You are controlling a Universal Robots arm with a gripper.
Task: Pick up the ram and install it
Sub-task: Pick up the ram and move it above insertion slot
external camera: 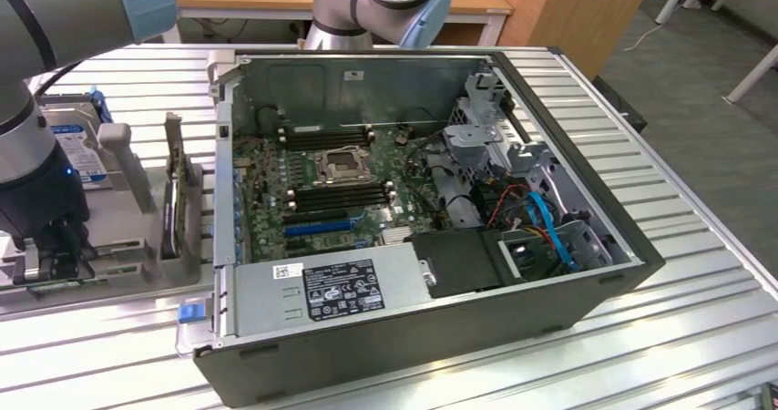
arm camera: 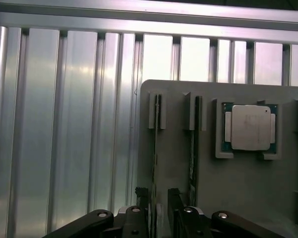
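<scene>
The claw (arm camera: 158, 197) is released, its two fingers spread either side of the ram (arm camera: 154, 148). The ram stands on its thin edge in a slot of the grey holder (arm camera: 248, 188) on the slatted desk (arm camera: 64, 124). Its long axis runs straight away from the claw, along the gap between the fingers, so they appear to straddle its near end without touching it. A second stick (arm camera: 192, 148) stands parallel just beside it, outside the fingers, with the silver processor (arm camera: 248, 127) beyond. The open computer case (external camera: 402, 360) sits to the exterior view's right of the holder.
</scene>
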